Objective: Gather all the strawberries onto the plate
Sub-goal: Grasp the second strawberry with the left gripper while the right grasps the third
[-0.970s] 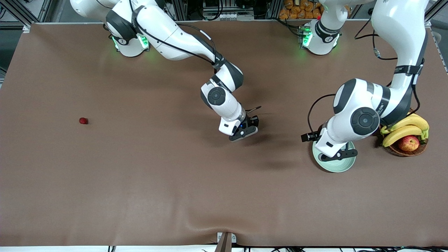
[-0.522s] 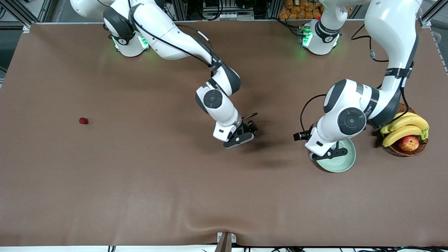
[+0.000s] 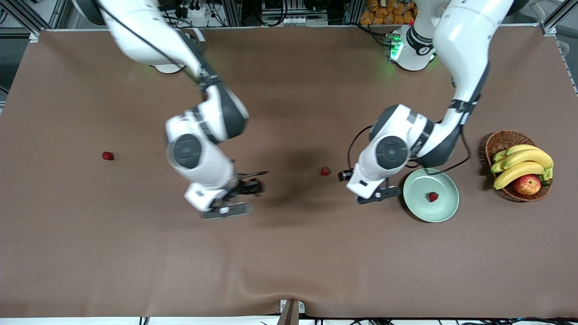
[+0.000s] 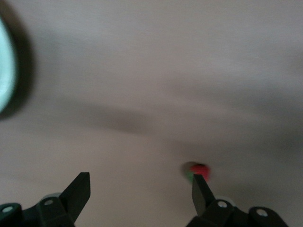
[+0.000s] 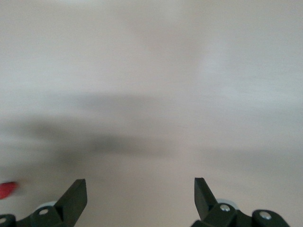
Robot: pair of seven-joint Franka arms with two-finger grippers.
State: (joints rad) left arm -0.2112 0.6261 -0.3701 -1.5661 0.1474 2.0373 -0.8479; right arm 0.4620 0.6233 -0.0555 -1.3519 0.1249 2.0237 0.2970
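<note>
The left gripper (image 3: pixel 378 195) hangs over bare table with its jaws spread wide and nothing between them. In its wrist view a strawberry (image 4: pixel 198 170) lies just by one fingertip (image 4: pixel 200 189). On the table this berry (image 3: pixel 325 171) sits at about ten o'clock from that gripper.

The right gripper (image 3: pixel 225 210) is equally wide open and empty over mid-table. The outlying strawberry (image 3: pixel 107 155) lies well off at ten o'clock. A red smear (image 5: pixel 7 189) in its wrist view is probably the berry near the left gripper.

One strawberry (image 3: pixel 433 197) rests in the plate (image 3: pixel 417 207).

Risk: an off-centre descent by either gripper nudges a small berry away rather than catching it.
</note>
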